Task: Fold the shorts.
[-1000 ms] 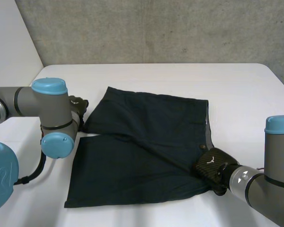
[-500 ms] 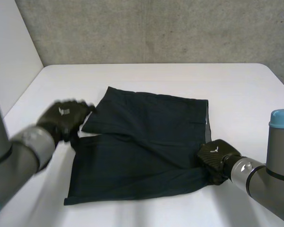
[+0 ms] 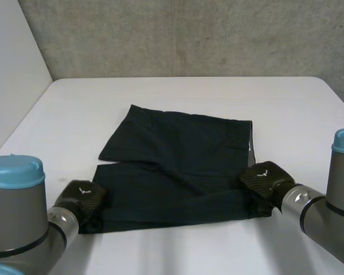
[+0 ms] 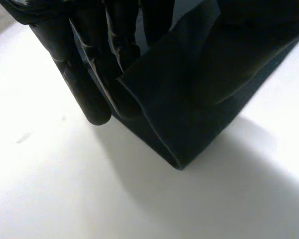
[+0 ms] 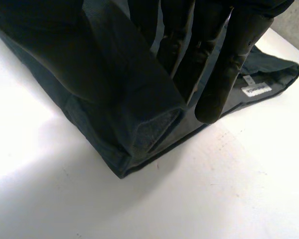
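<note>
Dark navy shorts (image 3: 178, 166) lie flat on the white table (image 3: 218, 97), waistband to the right and leg hems to the left. My left hand (image 3: 80, 197) is at the near left hem corner. In the left wrist view its fingers (image 4: 84, 84) pinch that corner of the shorts (image 4: 199, 89), which is raised off the table. My right hand (image 3: 264, 179) is at the near right waistband corner. In the right wrist view its fingers (image 5: 229, 64) clamp a fold of the shorts (image 5: 89, 84) there, lifted slightly.
A white label (image 5: 254, 90) shows inside the waistband beside my right hand. A grey concrete wall (image 3: 189, 34) stands behind the table. Bare table surrounds the shorts on every side.
My left hand swung from the far left leg hem to the near left corner and closed on it. The near edge of the shorts rose and drew inward. My right hand shifted slightly forward.
</note>
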Controlling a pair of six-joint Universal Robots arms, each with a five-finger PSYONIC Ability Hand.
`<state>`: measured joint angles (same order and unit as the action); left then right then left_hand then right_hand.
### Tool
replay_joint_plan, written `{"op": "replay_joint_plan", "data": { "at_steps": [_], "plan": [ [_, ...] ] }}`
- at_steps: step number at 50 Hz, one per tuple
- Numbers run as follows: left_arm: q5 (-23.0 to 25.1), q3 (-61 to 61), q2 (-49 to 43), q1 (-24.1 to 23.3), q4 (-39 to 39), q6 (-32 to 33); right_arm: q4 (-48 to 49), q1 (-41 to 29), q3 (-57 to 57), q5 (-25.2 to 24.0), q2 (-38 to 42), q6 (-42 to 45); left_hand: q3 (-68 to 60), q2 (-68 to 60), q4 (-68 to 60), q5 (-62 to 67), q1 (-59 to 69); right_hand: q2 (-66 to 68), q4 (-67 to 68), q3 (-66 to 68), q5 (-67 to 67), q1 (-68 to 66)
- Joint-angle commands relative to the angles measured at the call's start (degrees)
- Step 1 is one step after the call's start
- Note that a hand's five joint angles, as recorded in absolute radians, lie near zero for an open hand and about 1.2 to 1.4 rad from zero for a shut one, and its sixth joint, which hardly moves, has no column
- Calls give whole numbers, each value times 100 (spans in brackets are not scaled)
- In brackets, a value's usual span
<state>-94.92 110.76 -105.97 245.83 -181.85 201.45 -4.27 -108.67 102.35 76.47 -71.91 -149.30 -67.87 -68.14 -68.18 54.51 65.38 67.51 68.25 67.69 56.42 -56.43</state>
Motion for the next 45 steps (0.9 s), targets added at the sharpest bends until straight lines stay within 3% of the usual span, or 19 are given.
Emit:
{"op": "replay_joint_plan", "data": {
  "at_steps": [1, 4, 5, 8, 10, 14, 21, 31, 39, 40, 41, 44, 45],
  "plan": [
    [-133, 269, 750, -508, 542, 664, -1246, 4, 48, -88, -709, 785, -1213, -1186, -1182, 1549, 1462, 1249, 1175, 1231, 1358, -2357],
    [69, 612, 1033, -693, 1203, 1289, -1961, 30, 57, -106, -877, 1419, -1213, -1186, -1182, 1549, 1462, 1249, 1175, 1231, 1358, -2357],
    [244, 744, 1173, -755, 1588, 1787, -2477, 30, 109, -89, -947, 1873, -1213, -1186, -1182, 1549, 1462, 1249, 1175, 1231, 1358, -2357],
    [465, 772, 1306, -703, 1715, 2518, -3331, 74, 137, 17, -956, 2613, -1213, -1186, -1182, 1549, 1462, 1249, 1175, 1231, 1358, -2357],
    [448, 676, 1315, -615, 1610, 2671, -3449, 162, -12, -27, -983, 2748, -1213, -1186, -1182, 1549, 1462, 1249, 1175, 1231, 1358, -2357],
    [299, -174, 1045, -387, 856, 2496, -2801, 189, -767, -1, -685, 1996, -1213, -1186, -1182, 1549, 1462, 1249, 1175, 1231, 1358, -2357],
    [-263, -1879, -123, -465, -270, 1776, -2193, 162, -1813, 306, 229, 1272, -1213, -1186, -1182, 1549, 1462, 1249, 1175, 1231, 1358, -2357],
    [-325, -4848, -2741, -913, -360, 1634, -446, -180, -2509, 1396, 976, 1254, -1213, -1186, -1182, 1549, 1462, 1249, 1175, 1231, 1358, -2357],
    [-721, -7146, -4467, -931, -333, 1669, 1049, -224, -2826, 1257, 1846, 1316, -1213, -1186, -1182, 1549, 1462, 1249, 1175, 1231, 1358, -2357],
    [-747, -7330, -4624, -922, -359, 1643, 1260, -224, -2869, 1239, 2021, 1324, -682, -656, -651, 1019, 931, 1249, 1175, 1231, 1358, -2357],
    [-748, -7384, -4670, -922, -377, 1599, 1349, -224, -2887, 1256, 2093, 1316, 689, 715, 720, -352, -440, 1021, 947, 1004, 1131, -2129],
    [-748, -7463, -4714, -931, -569, 1590, 1517, -216, -2896, 1274, 2216, 1263, 5787, 5814, 5818, -5451, -5538, -5751, -5825, -5769, -5642, 4643],
    [-739, -7455, -4714, -931, -640, 1573, 1526, -198, -2879, 1282, 2217, 1245, 5787, 5814, 5818, -5451, -5538, -5751, -5825, -5769, -5642, 4643]
  ]
}}
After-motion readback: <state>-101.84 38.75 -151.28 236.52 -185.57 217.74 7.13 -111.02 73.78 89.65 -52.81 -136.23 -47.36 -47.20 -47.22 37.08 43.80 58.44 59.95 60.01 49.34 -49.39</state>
